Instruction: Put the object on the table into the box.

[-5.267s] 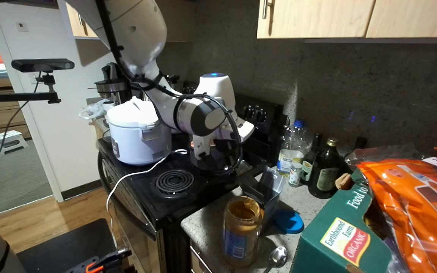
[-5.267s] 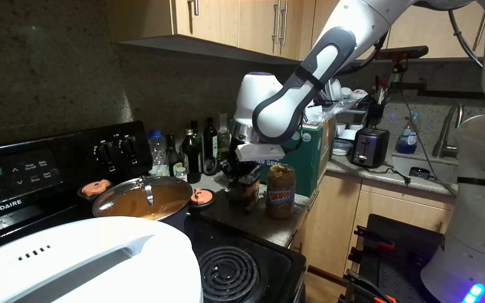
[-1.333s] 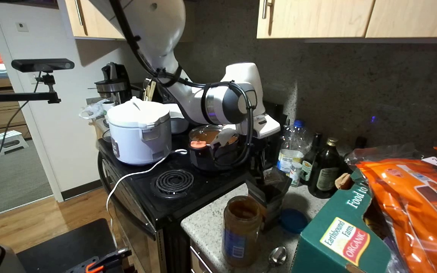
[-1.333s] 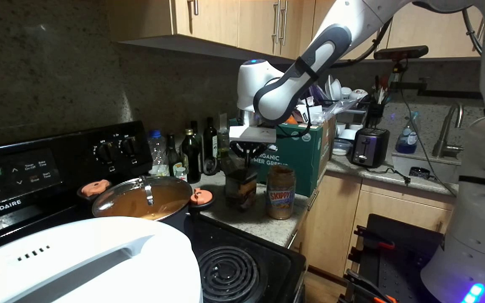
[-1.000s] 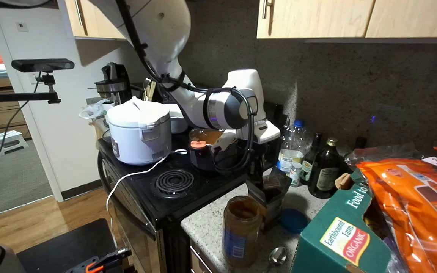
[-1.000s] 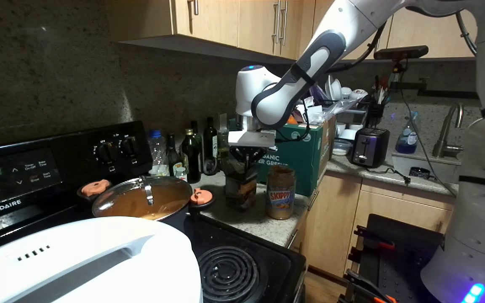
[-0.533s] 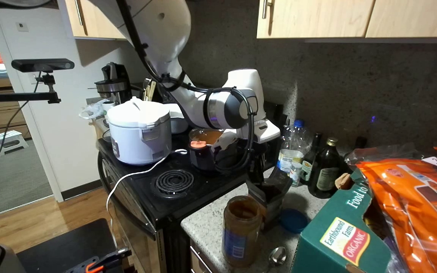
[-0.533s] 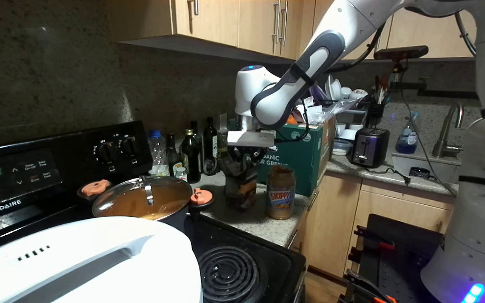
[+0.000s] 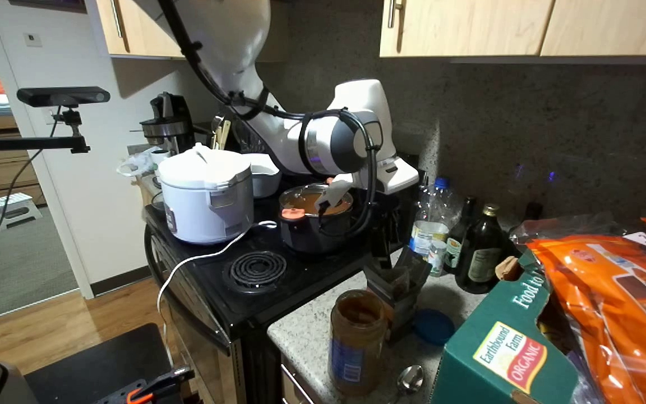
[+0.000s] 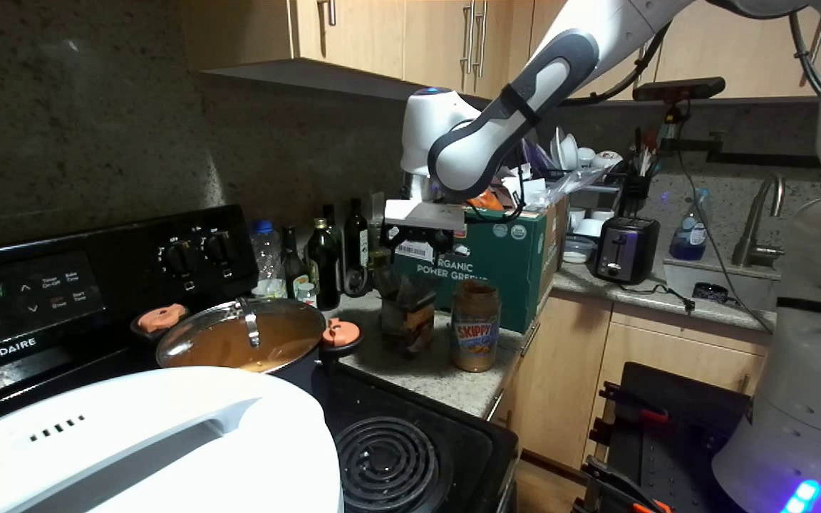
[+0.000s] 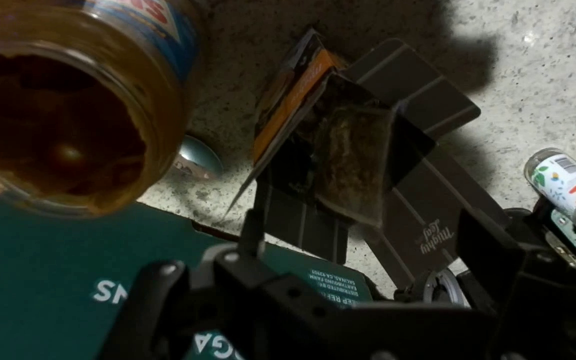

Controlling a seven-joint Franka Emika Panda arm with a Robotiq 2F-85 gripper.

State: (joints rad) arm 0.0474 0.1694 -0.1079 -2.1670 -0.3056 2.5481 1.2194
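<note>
In the wrist view my gripper [image 11: 360,227] is open, its black fingers [image 11: 252,232] spread far apart with nothing between them. Below it stands the box [image 11: 288,125], a small dark tea carton with an orange stripe and its flaps folded out. A clear packet with brown contents [image 11: 355,165], the object, sits upright inside that box and shows at its mouth. Both exterior views have the box [image 9: 404,311] [image 10: 410,324] standing on the counter with my gripper above it. In an exterior view the packet is hard to make out behind the dark flaps.
An open peanut butter jar [image 9: 356,348] stands close beside the box. A blue lid [image 9: 434,326], a spoon [image 9: 411,380] and a large green carton [image 9: 502,348] are near. Behind are several bottles [image 9: 480,252]; a lidded pot [image 10: 254,335] sits on the stove.
The gripper came over the box from low behind it, holding the packet. Over the last second its jaws have spread, the packet was let go into the box, and the arm has risen.
</note>
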